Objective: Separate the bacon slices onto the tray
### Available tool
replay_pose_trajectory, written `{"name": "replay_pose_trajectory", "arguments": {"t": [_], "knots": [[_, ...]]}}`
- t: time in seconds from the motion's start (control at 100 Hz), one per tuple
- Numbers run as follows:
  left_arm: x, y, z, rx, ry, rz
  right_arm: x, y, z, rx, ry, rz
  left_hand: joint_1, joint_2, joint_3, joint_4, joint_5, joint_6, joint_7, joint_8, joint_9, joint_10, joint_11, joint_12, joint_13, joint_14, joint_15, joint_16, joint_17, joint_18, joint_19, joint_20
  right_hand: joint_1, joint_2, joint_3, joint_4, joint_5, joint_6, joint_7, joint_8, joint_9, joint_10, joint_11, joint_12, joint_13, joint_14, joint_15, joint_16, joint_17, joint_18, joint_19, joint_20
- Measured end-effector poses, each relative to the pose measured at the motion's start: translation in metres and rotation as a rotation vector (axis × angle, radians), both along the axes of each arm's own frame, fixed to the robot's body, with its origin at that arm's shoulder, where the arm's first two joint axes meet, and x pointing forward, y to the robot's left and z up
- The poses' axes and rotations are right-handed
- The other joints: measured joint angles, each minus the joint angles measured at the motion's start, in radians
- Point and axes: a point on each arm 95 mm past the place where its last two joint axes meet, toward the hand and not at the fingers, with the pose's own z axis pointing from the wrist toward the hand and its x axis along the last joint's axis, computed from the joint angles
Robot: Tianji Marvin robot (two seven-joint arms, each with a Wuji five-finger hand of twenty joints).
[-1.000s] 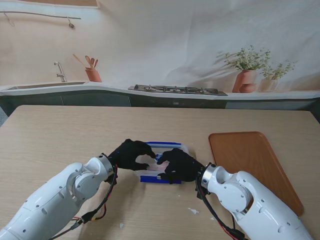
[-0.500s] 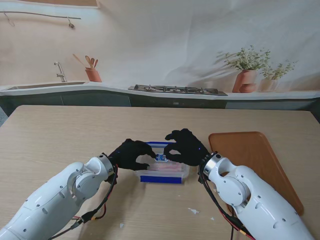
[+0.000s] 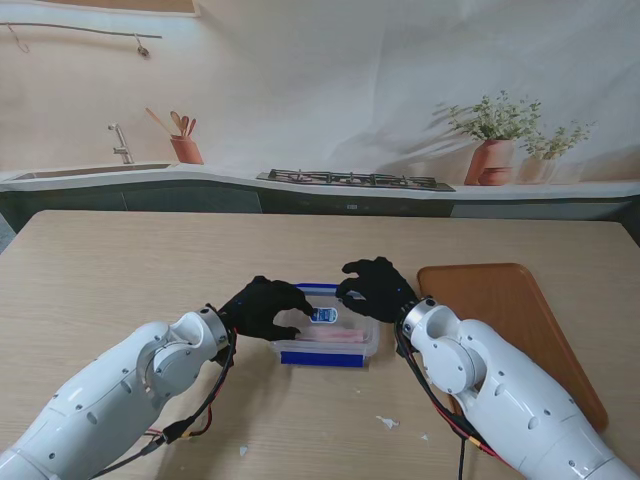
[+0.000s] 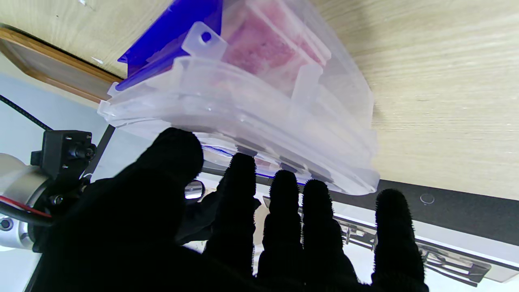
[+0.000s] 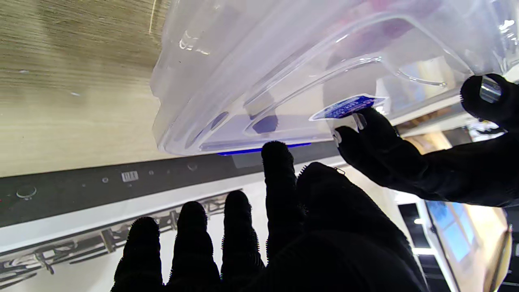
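Wooden table point(image 3: 120, 260) bears bacon box point(image 3: 328, 345), brown tray point(image 3: 505, 310)

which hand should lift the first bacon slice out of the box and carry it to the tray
Probably the right hand: it sits at the container side nearest the wooden tray, fingers apart. The left hand rests on the far side, better placed to steady the box.

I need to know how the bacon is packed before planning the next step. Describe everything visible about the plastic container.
The plastic container is a clear, lidded, rectangular box with blue trim and a small blue label on top. Pink bacon shows through its walls. It sits flat on the wooden table, left of the brown tray. The left hand rests on its left end; the right hand hovers at its right end.
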Motion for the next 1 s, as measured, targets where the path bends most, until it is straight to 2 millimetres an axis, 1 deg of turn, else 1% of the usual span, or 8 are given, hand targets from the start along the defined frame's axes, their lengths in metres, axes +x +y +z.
{"name": "replay_pose_trajectory", "arguments": {"t": [0.05, 0.07, 0.17, 0.49, 0.51, 0.59, 0.74, 1.0], "knots": [[0.0, 0.0, 0.0, 0.003, -0.002, -0.003, 0.001, 0.001, -0.001, -0.002, -0.002, -0.003, -0.003, 0.0, 0.001, 0.0, -0.002, 0.001, 0.0, 0.0, -0.003, 0.0, 0.001, 0.001, -0.001, 0.0, 0.0, 0.0, 0.0, 0.0, 0.0, 0.0, 0.0, 0.0, 0.011, 0.0, -0.012, -0.01, -0.003, -0.001, 0.0, 0.0, -0.011, -0.003, 0.0, 0.0, 0.0, 0.0, 0.0, 0.0, 0.0, 0.0], [0.0, 0.0, 0.0, 0.005, -0.003, -0.004, 0.001, 0.002, -0.002, -0.003, -0.002, -0.004, -0.009, 0.001, 0.002, 0.008, -0.004, 0.001, 0.0, 0.0, -0.004, 0.0, 0.001, 0.001, -0.001, 0.0, 0.0, 0.0, 0.0, 0.0, 0.0, 0.0, 0.0, 0.0, 0.019, 0.0, -0.014, -0.013, -0.003, -0.001, 0.0, 0.0, -0.017, -0.007, 0.0, 0.0, 0.0, 0.0, 0.0, 0.0, 0.0, 0.0], [0.0, -0.001, 0.001, 0.011, -0.007, -0.009, 0.003, 0.005, -0.004, 0.005, -0.002, -0.008, -0.016, 0.003, 0.009, 0.008, -0.011, 0.003, 0.0, 0.001, -0.005, 0.0, 0.001, 0.001, -0.001, 0.0, 0.0, 0.0, -0.001, 0.0, 0.0, 0.0, 0.0, 0.0, 0.028, 0.0, -0.024, -0.026, -0.001, -0.011, 0.0, 0.0, -0.037, -0.014, 0.0, 0.0, 0.0, -0.005, 0.0, 0.0, 0.0, 0.0], [0.001, -0.001, 0.001, 0.015, -0.01, -0.015, 0.011, 0.011, -0.002, 0.017, -0.026, -0.027, -0.023, 0.006, 0.009, 0.008, -0.015, 0.006, -0.001, 0.001, -0.007, 0.0, 0.001, 0.001, -0.002, 0.0, 0.0, 0.0, -0.01, 0.0, 0.0, 0.0, 0.0, 0.0, 0.029, 0.0, -0.024, -0.036, 0.017, -0.012, 0.0, 0.0, -0.038, -0.015, 0.0, 0.0, 0.0, -0.006, 0.0, 0.0, 0.0, 0.0], [0.001, -0.001, 0.001, 0.016, -0.01, -0.016, 0.011, 0.011, -0.001, 0.015, -0.025, -0.027, -0.024, 0.006, 0.009, 0.008, -0.017, 0.006, -0.001, 0.001, -0.009, 0.0, 0.001, 0.001, -0.002, 0.0, 0.0, 0.0, -0.01, 0.0, 0.0, 0.0, 0.0, -0.012, 0.032, 0.0, -0.024, -0.036, 0.026, -0.012, 0.0, 0.0, -0.038, -0.015, 0.0, 0.0, 0.0, -0.006, 0.0, 0.0, 0.0, 0.0], [0.001, -0.001, 0.0, 0.017, -0.01, -0.018, 0.013, 0.012, 0.0, 0.001, -0.018, -0.023, -0.026, 0.009, 0.009, 0.008, -0.023, 0.01, -0.001, 0.001, -0.015, 0.0, 0.001, 0.002, -0.007, 0.0, 0.001, 0.001, -0.011, 0.0, 0.0, 0.0, 0.0, -0.024, 0.039, 0.0, -0.023, -0.036, 0.042, -0.012, 0.0, 0.0, -0.038, -0.015, 0.0, 0.0, 0.0, -0.006, 0.0, 0.0, 0.0, 0.0], [0.001, -0.001, 0.0, 0.018, -0.011, -0.019, 0.015, 0.014, 0.0, -0.017, -0.012, -0.02, -0.026, 0.009, 0.009, 0.008, -0.024, 0.012, -0.001, 0.001, -0.018, 0.0, 0.001, 0.002, -0.007, 0.0, 0.001, 0.001, -0.011, 0.0, 0.0, 0.0, 0.0, -0.024, 0.049, 0.0, -0.011, -0.036, 0.056, -0.012, 0.0, 0.0, -0.038, -0.015, 0.0, 0.0, 0.0, -0.006, 0.0, 0.0, 0.0, 0.0], [0.001, -0.002, 0.0, 0.021, -0.011, -0.024, 0.02, 0.015, 0.0, -0.028, 0.015, -0.026, -0.027, 0.01, 0.009, 0.008, -0.025, 0.015, -0.002, 0.001, -0.019, 0.0, 0.001, 0.002, -0.007, 0.0, 0.001, 0.002, -0.013, 0.0, 0.0, -0.002, 0.0, -0.024, 0.049, 0.0, -0.029, -0.04, 0.059, -0.012, 0.0, 0.0, -0.038, -0.015, 0.0, 0.0, 0.0, -0.006, 0.0, 0.0, 0.0, 0.0]]}}
